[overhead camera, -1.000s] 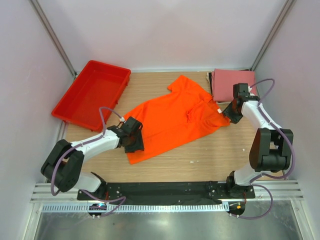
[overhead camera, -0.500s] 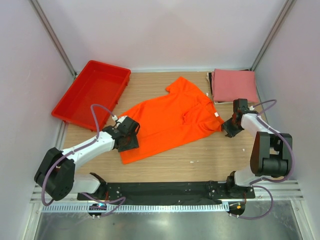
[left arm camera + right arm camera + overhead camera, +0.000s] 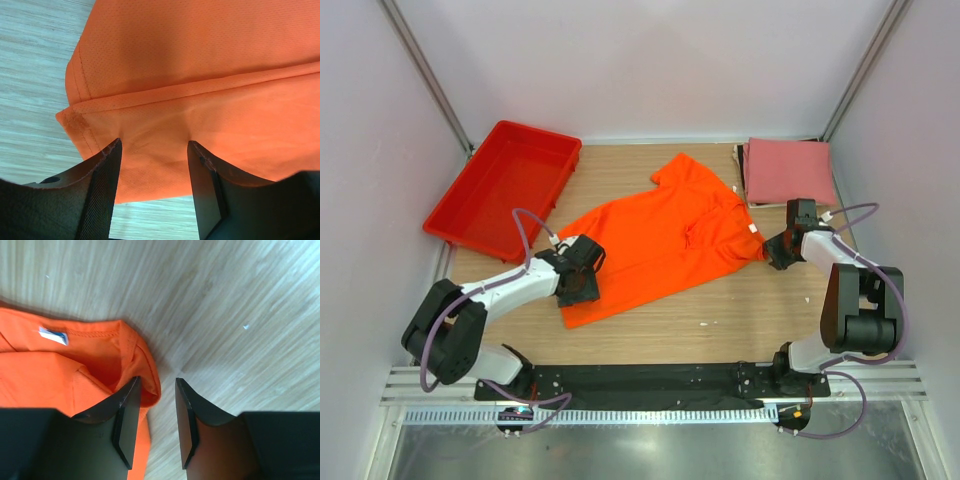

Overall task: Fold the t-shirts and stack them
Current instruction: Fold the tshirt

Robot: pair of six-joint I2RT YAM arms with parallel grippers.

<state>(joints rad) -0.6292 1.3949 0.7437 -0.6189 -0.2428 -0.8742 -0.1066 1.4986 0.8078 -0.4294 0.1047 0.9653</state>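
Orange shirt (image 3: 665,240) was spread mid-surface (image 3: 720,325); pink shirt (image 3: 788,170) was laid folded at far right. Left jaws were found open astride hem corner, right jaws open at collar edge, nothing gripped. Fuller bite before closing was judged advisable.

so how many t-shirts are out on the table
2: the orange t-shirt spread across the middle of the table, the pink t-shirt folded at the far right corner. None show in the red tray.
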